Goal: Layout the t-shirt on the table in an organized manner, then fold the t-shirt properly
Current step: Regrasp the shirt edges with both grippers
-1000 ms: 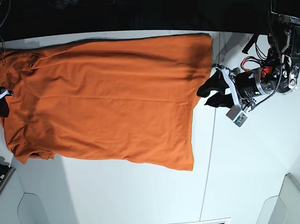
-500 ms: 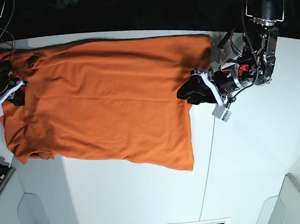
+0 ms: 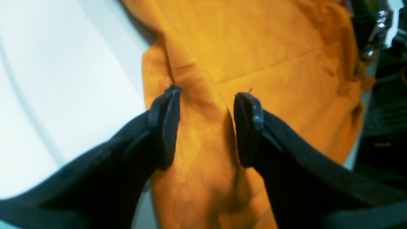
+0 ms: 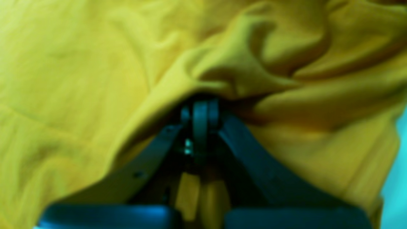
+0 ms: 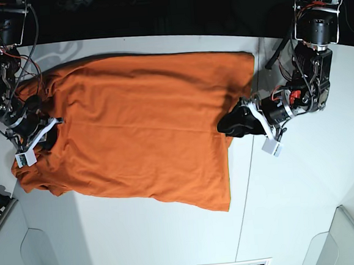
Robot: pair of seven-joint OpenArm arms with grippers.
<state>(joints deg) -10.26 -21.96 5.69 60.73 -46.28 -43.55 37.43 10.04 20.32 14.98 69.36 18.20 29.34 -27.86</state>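
The one t-shirt has shifted across the desk; right fingers clamp its fabric, left fingers straddle its edge, spread.

no readable text, no labels, no brands, no numbers, no signs

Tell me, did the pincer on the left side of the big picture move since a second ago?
Yes. The right pincer slid inward over the t-shirt, away from the table edge, tugging fabric along.
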